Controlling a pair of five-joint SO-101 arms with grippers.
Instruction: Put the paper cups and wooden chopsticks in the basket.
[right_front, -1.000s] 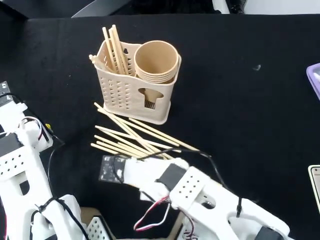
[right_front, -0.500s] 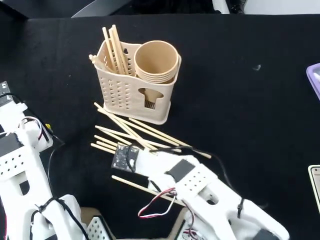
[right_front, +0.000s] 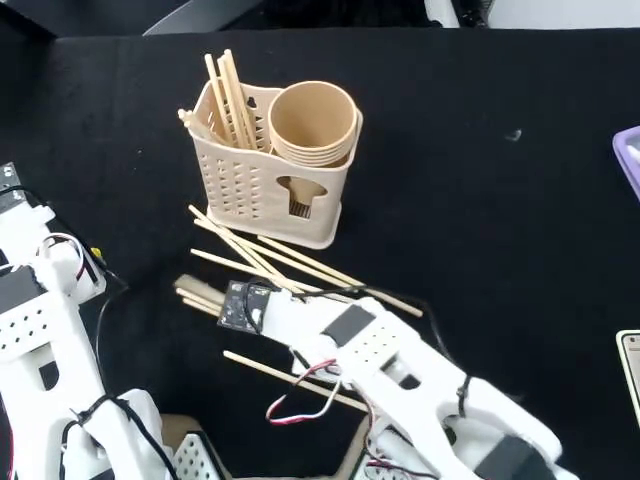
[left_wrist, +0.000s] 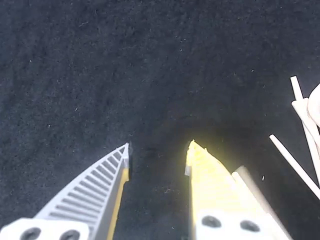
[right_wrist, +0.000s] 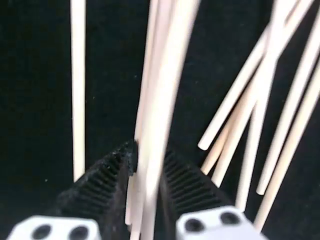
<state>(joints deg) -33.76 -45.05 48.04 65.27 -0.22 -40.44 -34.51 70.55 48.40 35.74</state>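
The right arm (right_front: 380, 365) lies across the loose sticks (right_front: 320, 266) and covers their near ends. The right gripper (right_wrist: 149, 150) is clamped on a thin bundle (right_wrist: 157, 100), blurred so that its count is unclear. 1 lone stick (right_front: 262, 367) runs partly under the arm. A purple thing (right_front: 630, 155) is cut off at the edge. The basket (right_front: 262, 185) holds stacked cups (right_front: 312, 120) and upright sticks (right_front: 228, 95). The left gripper (left_wrist: 159, 145) hangs with jaws apart over black cloth (right_front: 500, 250).
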